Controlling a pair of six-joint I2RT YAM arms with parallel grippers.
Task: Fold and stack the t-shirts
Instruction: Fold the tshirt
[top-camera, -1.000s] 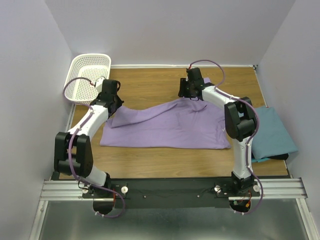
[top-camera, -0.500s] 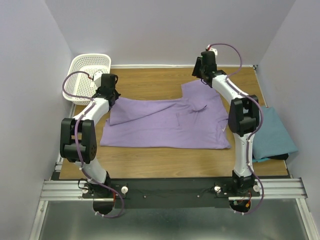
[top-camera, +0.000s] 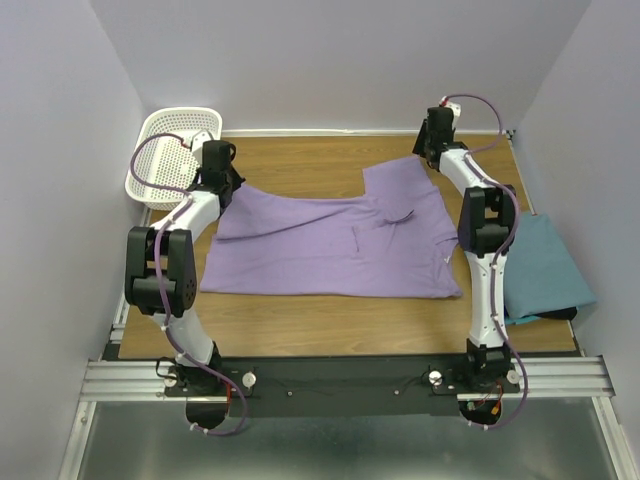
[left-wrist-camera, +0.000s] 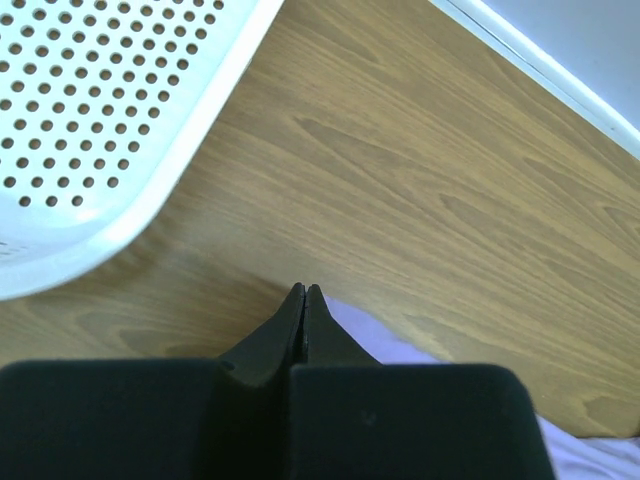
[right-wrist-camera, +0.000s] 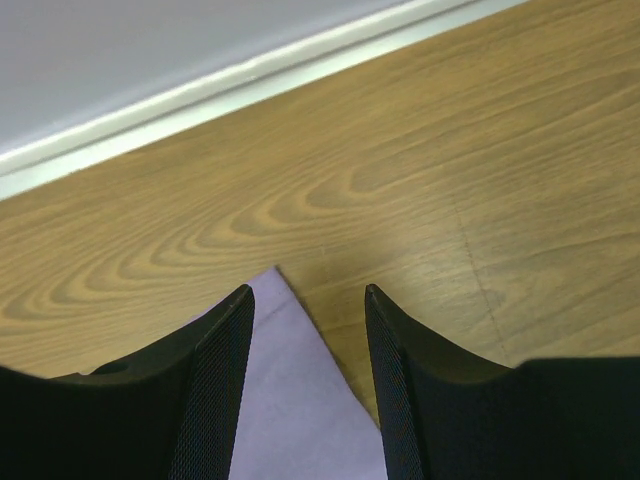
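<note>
The lavender t-shirt lies partly spread on the wooden table, its far left corner held up off it. My left gripper is at its far left corner. In the left wrist view the jaws are shut, and the shirt's corner comes out right beside the fingertips. My right gripper is at the shirt's far right corner. In the right wrist view it is open, with the cloth corner lying flat on the table between the fingers. The teal t-shirt lies folded at the table's right edge.
A white mesh basket stands at the far left corner, close to my left gripper; its rim fills the upper left of the left wrist view. The back wall's white skirting runs just beyond my right gripper.
Both grippers moved back and outward; the lavender shirt looks much the same. The right gripper went from the middle to the far right corner.
</note>
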